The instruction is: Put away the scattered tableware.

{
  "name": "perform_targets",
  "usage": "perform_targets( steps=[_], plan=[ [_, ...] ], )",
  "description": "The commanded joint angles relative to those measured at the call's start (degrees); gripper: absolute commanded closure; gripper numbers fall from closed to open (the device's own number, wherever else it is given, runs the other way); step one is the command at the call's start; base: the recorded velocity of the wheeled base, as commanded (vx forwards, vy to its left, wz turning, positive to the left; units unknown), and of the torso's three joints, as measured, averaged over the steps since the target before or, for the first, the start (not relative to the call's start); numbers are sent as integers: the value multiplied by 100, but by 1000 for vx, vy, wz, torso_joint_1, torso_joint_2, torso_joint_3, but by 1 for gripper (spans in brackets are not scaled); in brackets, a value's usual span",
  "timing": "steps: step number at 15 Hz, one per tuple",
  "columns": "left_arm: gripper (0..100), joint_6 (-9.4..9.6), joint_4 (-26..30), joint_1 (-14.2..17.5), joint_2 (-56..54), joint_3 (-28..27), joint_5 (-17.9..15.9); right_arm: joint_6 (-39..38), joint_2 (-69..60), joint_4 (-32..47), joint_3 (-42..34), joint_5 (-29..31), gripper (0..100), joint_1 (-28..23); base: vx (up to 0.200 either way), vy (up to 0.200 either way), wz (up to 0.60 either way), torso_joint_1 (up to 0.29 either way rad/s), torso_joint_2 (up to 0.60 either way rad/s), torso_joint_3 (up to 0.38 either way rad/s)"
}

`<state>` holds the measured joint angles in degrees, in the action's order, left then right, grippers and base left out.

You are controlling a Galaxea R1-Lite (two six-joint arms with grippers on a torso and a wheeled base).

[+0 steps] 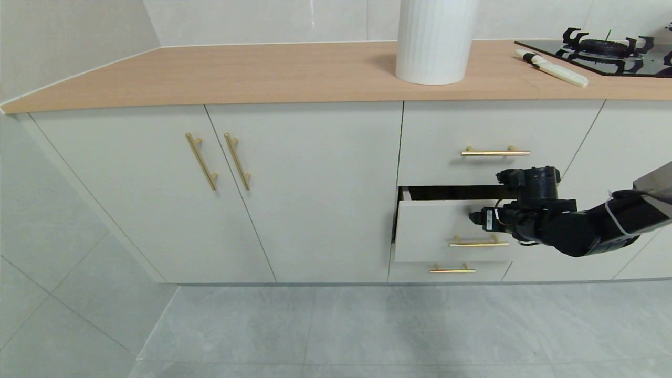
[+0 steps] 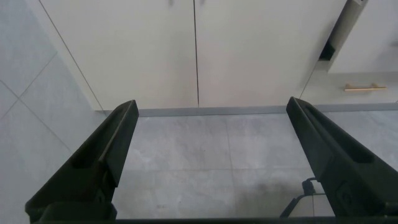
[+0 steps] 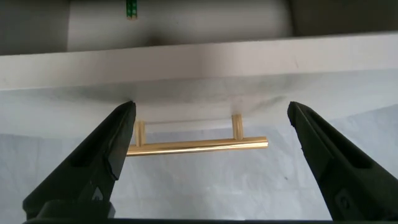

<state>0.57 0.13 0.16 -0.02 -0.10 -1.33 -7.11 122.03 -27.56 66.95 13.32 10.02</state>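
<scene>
The middle drawer [image 1: 446, 231] of the drawer stack stands pulled partly out, with a dark gap above its front. My right gripper [image 1: 480, 218] hovers just in front of it, above its gold handle [image 1: 479, 243]. In the right wrist view the gripper [image 3: 210, 112] is open, with the drawer's handle [image 3: 196, 146] lying between and beyond its fingers, untouched. A long cream utensil with a dark band [image 1: 551, 67] lies on the wooden countertop [image 1: 262, 73] by the stove. My left gripper [image 2: 211, 106] is open and empty over the floor, facing the cabinet doors [image 2: 196, 50].
A tall white ribbed container [image 1: 433, 39] stands on the counter above the drawers. A black gas hob [image 1: 604, 50] sits at the far right. The top drawer [image 1: 495, 153] and bottom drawer [image 1: 452, 270] are closed. Two closed doors with gold handles [image 1: 218, 160] are to the left. Grey tiled floor lies below.
</scene>
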Motion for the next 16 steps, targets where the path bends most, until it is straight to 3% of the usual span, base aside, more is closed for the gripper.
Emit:
perform_targets(
  steps=[1,6,16],
  plan=[
    [0,-5,-5,2,2,1,1,-98,199,-100,55,30,0,-26,0,0,0,0,0,0],
    [0,-5,-5,2,2,1,1,-239,462,-874,143,56,0,-79,0,0,0,0,0,0],
    [0,4,4,2,2,1,1,-1038,981,-988,951,513,0,-44,0,0,0,0,0,0]
  ],
)
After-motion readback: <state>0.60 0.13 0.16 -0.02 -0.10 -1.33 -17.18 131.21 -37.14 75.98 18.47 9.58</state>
